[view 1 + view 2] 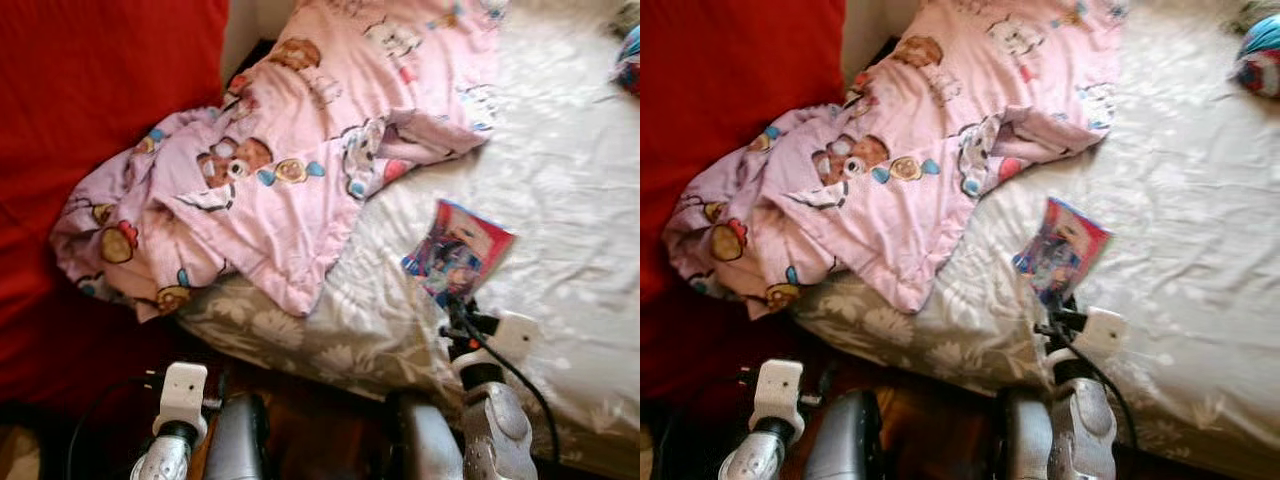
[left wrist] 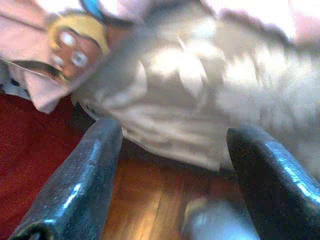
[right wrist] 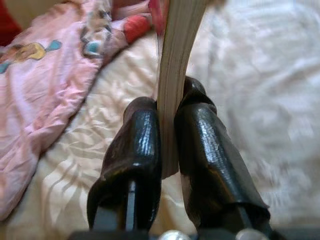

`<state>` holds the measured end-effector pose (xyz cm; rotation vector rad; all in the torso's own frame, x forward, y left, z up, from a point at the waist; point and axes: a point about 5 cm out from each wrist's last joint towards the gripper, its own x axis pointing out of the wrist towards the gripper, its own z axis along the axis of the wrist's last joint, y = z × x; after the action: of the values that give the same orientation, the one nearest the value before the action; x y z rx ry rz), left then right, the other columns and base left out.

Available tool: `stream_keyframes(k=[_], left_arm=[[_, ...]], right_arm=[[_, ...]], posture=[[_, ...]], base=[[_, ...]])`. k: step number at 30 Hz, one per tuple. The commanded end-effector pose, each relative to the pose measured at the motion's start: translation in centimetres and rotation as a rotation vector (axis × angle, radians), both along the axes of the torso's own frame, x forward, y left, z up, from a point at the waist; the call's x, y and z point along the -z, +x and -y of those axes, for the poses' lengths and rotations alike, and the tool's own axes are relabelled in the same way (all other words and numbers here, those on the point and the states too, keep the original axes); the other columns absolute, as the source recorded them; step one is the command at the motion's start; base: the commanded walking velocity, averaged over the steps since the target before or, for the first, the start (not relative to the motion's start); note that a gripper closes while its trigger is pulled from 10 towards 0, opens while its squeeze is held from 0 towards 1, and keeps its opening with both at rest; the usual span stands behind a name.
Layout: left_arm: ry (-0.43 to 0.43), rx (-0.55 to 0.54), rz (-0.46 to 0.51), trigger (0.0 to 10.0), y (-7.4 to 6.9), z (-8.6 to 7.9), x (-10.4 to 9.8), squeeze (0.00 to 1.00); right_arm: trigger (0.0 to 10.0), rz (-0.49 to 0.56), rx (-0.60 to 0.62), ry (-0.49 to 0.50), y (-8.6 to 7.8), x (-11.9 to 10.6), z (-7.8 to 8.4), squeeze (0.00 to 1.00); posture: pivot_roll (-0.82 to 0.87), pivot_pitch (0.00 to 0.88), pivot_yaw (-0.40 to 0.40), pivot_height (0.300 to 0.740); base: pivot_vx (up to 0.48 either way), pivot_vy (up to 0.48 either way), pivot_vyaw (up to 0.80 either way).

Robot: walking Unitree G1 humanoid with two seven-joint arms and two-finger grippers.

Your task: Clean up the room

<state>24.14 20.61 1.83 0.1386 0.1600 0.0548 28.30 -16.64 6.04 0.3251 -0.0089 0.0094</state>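
- The right gripper (image 3: 167, 150) was pinched on the near edge of a thin paperback book (image 1: 458, 250), one black finger on each cover; the page block stood edge-on between the pads in the right wrist view.
- The book was held just over the pale bed sheet (image 1: 570, 170), near the front edge of the mattress, right of the pink cartoon-print blanket (image 1: 300, 150). Whether its far end touched the sheet could not be told.
- The book looked light and fairly stiff across its thickness, though a softcover gripped at one edge would likely droop or fan open; the glossy cover could slide between smooth fingers. A hold nearer the spine would probably be steadier.
- The left gripper (image 2: 170, 165) was low beside the bed's patterned side, fingers spread wide, holding nothing, over wooden floor.
- The blanket lay crumpled, spilling off the bed's left edge toward the red surface (image 1: 90, 110); it would be soft and floppy.
- A blue-and-red ball-like object (image 1: 1260, 55) sat at the far right of the bed.
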Motion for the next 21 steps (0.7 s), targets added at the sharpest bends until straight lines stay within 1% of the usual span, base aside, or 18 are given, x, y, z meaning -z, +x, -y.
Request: stream_keyframes(k=[1,4,5,6,10,13,17,19,21], left_arm=[[-0.029,-0.052,-0.041,10.0,-0.5,-0.5,1.0,0.00],[-0.049,-0.058,-0.030,10.0,0.3,0.1,1.1,0.00],[-0.049,-0.058,-0.030,10.0,0.3,0.1,1.1,0.00],[-0.068,-0.074,-0.029,10.0,0.4,0.2,1.2,0.00],[-0.116,-0.125,-0.057,10.0,0.5,-0.2,1.8,0.00],[-0.134,-0.141,-0.075,10.0,0.7,-0.2,2.1,0.00],[-0.131,-0.138,-0.100,10.0,0.9,0.4,2.6,0.00],[-0.138,-0.154,-0.127,10.0,0.7,0.2,3.1,0.00],[-0.143,-0.165,-0.146,10.0,0.5,-0.1,3.4,0.00]], right_arm=[[10.0,-0.002,-0.002,-0.037,0.3,-0.3,0.1,0.00],[10.0,-0.028,0.005,-0.075,1.0,-0.3,0.4,0.00],[10.0,-0.028,0.005,-0.075,1.0,-0.3,0.4,0.00],[10.0,-0.029,0.006,-0.073,1.3,-0.4,0.4,0.00],[10.0,-0.027,-0.012,-0.087,1.9,-0.6,0.0,0.00],[10.0,-0.025,-0.025,-0.094,2.1,-0.7,-0.1,0.00],[10.0,-0.037,-0.032,-0.093,2.2,-0.4,0.4,0.00],[10.0,-0.072,-0.011,-0.082,2.2,0.2,0.9,0.00],[10.0,-0.082,-0.008,-0.074,2.4,0.4,1.0,0.00]], posture=[[0.05,0.108,-0.023,0.589],[0.05,0.087,-0.037,0.609],[0.05,0.087,-0.037,0.609],[0.04,0.069,-0.047,0.619],[0.03,0.043,-0.063,0.649],[0.02,0.032,-0.069,0.664],[0.03,0.013,-0.090,0.689],[0.04,0.000,-0.092,0.704],[0.04,0.000,-0.091,0.714]], base=[[0.000,0.000,0.00],[0.000,0.000,0.00],[0.000,0.000,0.00],[0.000,0.000,0.00],[0.000,0.000,0.00],[0.000,0.000,0.00],[0.000,0.000,0.00],[0.000,0.000,0.00],[0.000,0.000,0.00]])
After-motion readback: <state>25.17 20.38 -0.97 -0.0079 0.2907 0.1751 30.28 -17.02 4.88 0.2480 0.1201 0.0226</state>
